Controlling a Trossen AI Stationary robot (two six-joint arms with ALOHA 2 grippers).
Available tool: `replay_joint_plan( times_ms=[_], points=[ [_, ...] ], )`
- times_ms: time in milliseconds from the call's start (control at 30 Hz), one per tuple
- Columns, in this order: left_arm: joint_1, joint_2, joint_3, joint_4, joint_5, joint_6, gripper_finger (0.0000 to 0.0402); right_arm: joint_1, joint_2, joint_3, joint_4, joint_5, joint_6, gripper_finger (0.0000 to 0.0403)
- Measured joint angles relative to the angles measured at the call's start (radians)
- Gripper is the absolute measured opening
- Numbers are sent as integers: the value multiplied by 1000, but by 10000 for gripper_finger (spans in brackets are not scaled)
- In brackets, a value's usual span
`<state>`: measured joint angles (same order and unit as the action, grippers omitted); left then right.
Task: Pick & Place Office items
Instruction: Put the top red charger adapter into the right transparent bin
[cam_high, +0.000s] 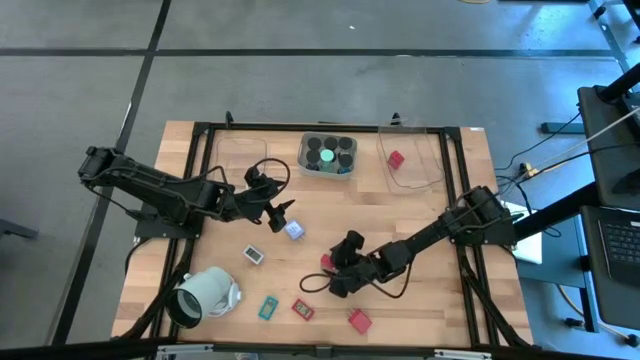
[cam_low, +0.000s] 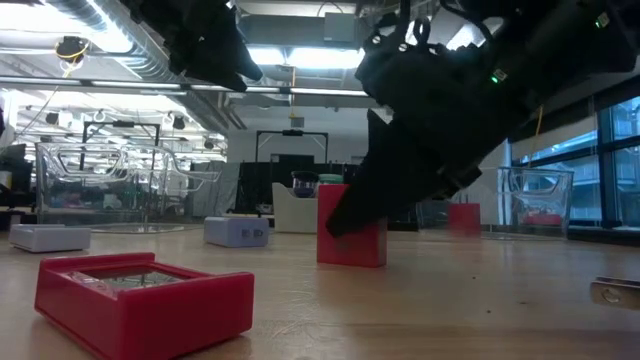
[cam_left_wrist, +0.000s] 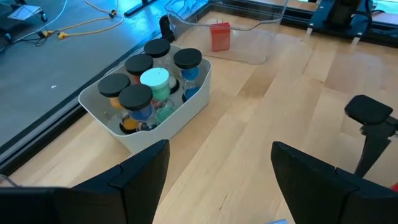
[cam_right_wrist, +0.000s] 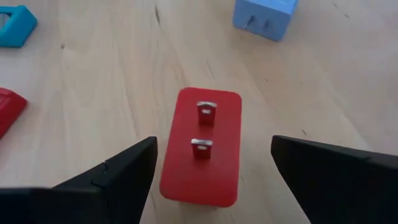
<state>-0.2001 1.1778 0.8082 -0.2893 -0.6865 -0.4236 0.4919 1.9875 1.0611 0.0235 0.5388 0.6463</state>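
Right end effector (cam_right_wrist: 211, 163) open over red plug block (cam_right_wrist: 202, 146).
Its fingers straddled the upright block without contact; left end effector (cam_left_wrist: 219, 167), also open, hovered near the pale blue cube (cam_high: 294, 230).

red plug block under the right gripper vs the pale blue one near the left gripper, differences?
Colour: the red block is red, the blue cube pale blue. Place: the red block lies between the open fingers of the right gripper; the blue cube sits on bare table beside the left gripper, ungripped. Shape: the red block looks longer, the blue cube squatter. Both carry two metal prongs and rest on the wooden table.
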Motion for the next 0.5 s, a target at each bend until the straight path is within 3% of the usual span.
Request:
replay_joint_plan(
  times_ms=[233,500],
  points=[
    [0,0,0,0,0,0,278,0,-3,20,2,-4,0,268],
    [0,0,0,0,0,0,278,0,-4,33,0,-4,8,163]
  ],
)
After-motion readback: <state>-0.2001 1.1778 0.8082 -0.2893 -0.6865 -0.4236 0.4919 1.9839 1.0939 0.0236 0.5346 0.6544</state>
